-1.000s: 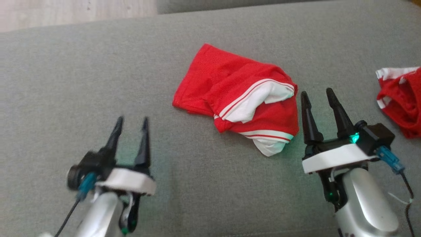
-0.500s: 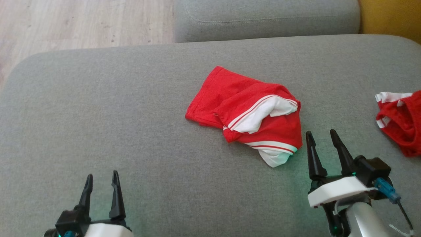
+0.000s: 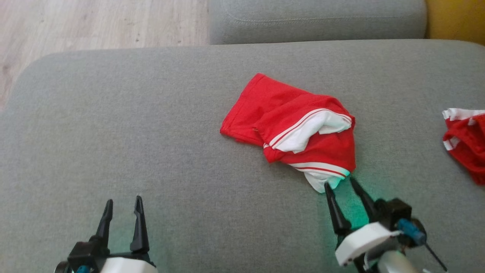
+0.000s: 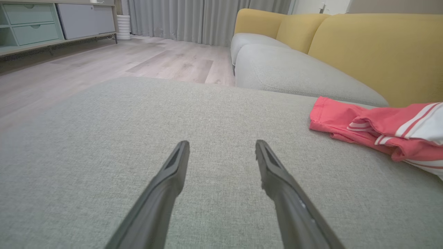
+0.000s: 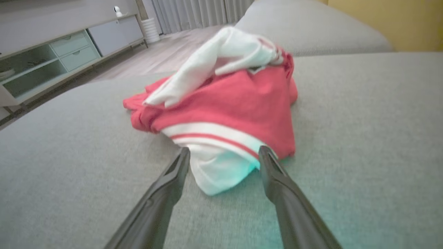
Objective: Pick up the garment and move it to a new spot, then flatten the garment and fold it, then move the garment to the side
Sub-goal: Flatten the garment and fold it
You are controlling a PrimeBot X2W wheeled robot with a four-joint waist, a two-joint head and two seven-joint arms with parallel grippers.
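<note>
L gripper (image 3: 124, 200) wide open, empty, still parked near-left; garment (image 3: 291, 125) lies crumpled mid-cushion, a bit right; R gripper (image 3: 340, 182), also fully open w/ nothing held, has swung in from garment's right side to its near white hem, fingers straddling it; pick-up looks imminent. Grey cushion (image 3: 151, 132) also carries 2nd red garment (image 3: 468, 148) far right; wood floor (image 3: 94, 19) and yellow sofa back (image 4: 373, 45) beyond.
</note>
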